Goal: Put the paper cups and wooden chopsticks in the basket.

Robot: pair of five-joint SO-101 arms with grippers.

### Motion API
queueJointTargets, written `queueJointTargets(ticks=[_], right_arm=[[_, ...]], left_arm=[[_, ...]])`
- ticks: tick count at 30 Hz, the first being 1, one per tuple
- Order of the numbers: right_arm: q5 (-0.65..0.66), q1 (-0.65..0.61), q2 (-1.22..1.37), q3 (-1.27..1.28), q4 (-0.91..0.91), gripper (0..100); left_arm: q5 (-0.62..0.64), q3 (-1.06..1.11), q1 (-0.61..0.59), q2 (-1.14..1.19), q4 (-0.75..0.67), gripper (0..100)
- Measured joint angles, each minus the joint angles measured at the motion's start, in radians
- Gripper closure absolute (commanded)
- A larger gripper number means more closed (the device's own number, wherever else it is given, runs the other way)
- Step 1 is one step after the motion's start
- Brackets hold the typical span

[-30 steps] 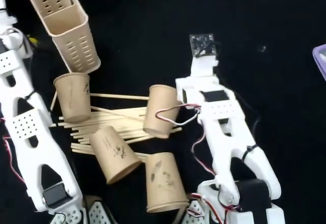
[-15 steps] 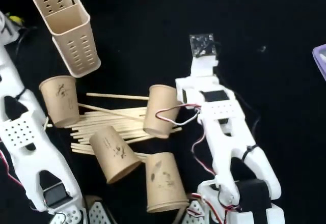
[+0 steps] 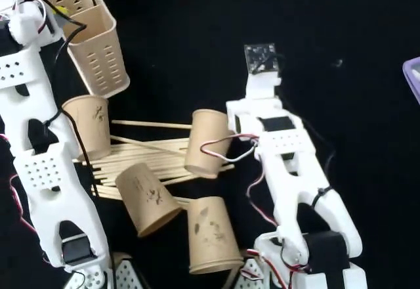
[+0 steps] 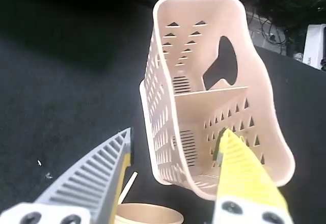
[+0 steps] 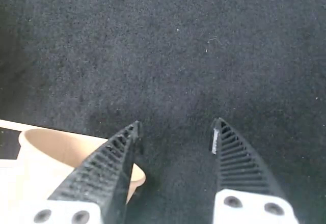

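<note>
The beige slotted basket [image 3: 88, 36] stands upright at the back left, and its open mouth and inner divider [image 4: 204, 91] face my left wrist camera. My left gripper [image 4: 175, 132] hovers open over it with nothing between its fingers. Several paper cups lie on the black cloth: one [image 3: 92, 125] partly behind the left arm, one [image 3: 207, 143] beside the right arm, and two in front [image 3: 147, 198] [image 3: 211, 235]. A pile of wooden chopsticks [image 3: 154, 157] lies among them. My right gripper [image 5: 175, 127] is open over bare cloth, a cup rim [image 5: 61, 142] beside one finger.
The left arm's white links [image 3: 46, 171] stand along the left edge, overlapping the chopstick ends. The right arm [image 3: 289, 164] lies across the middle. A purple object [image 3: 413, 79] pokes in at the right edge. Bare black cloth stretches behind and to the right.
The left arm swung out to the left and then up to the basket's mouth. The cup beside it shifted left, then back right. The right arm stayed still.
</note>
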Motion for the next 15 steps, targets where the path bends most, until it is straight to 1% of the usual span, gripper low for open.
queueJointTargets(ticks=[6,7,9,12,14,15], right_arm=[[0.0,0.0,0.0,0.0,0.0,78.6],[0.0,0.0,0.0,0.0,0.0,78.6],[0.0,0.0,0.0,0.0,0.0,78.6],[0.0,0.0,0.0,0.0,0.0,78.6],[0.0,0.0,0.0,0.0,0.0,78.6],[0.0,0.0,0.0,0.0,0.0,78.6]], left_arm=[[0.0,0.0,-0.002,0.114,0.0,73],[0.0,0.0,-0.002,0.13,0.0,74],[0.002,0.0,-0.002,0.157,0.0,81],[0.002,0.0,0.003,0.169,0.0,98],[0.002,0.0,0.012,0.169,0.0,95],[0.002,0.0,0.02,0.169,0.0,96]])
